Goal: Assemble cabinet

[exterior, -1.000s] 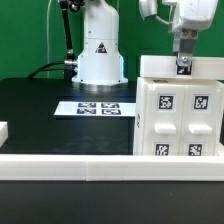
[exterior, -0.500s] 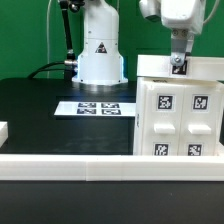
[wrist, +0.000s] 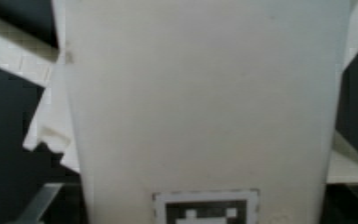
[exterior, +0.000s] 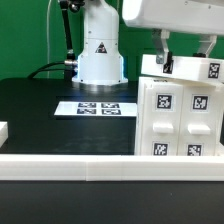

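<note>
The white cabinet (exterior: 180, 115) stands at the exterior view's right, its tagged drawer-like fronts facing the camera. A flat white tagged top panel (exterior: 212, 70) lies slightly skewed on top of it. My gripper (exterior: 185, 62) reaches down from above, its fingers (exterior: 160, 57) astride this panel and closed on its sides. In the wrist view the panel (wrist: 194, 100) fills the picture, with a tag (wrist: 206, 208) at its near end. The cabinet's wall edges (wrist: 43, 130) show beside it.
The white robot base (exterior: 100, 55) stands at the back. The marker board (exterior: 95, 108) lies on the black table in front of it. A white rail (exterior: 70, 165) runs along the front edge. A small white block (exterior: 3, 131) sits at the exterior view's left.
My hand has turned in place. The top panel has turned with it and now sits skewed, with two tags showing.
</note>
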You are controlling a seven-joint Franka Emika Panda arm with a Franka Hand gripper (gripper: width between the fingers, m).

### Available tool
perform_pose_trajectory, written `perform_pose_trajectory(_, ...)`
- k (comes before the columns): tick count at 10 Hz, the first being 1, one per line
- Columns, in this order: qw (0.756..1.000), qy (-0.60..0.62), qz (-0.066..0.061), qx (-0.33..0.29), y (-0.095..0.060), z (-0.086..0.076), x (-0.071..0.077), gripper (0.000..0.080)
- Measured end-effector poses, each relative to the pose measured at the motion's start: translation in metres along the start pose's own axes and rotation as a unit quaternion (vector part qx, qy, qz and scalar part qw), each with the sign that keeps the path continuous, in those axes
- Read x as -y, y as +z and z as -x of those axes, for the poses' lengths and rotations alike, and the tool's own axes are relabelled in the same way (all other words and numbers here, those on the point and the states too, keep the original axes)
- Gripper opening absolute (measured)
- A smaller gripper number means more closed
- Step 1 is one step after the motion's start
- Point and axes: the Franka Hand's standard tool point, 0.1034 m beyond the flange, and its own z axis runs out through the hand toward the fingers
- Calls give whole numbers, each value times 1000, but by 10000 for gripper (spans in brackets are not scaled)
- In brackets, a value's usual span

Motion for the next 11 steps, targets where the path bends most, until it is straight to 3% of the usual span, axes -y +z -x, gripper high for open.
perform_pose_trajectory(3,988,155,-6,0,0,0,0,560)
perform_pose_trajectory(6,960,279,-8,1,0,0,0,560)
perform_pose_trajectory(9,911,412,-17,3,0,0,2,560)
perform_pose_trajectory(11,855,518,-28,-8,1,-2,2,560)
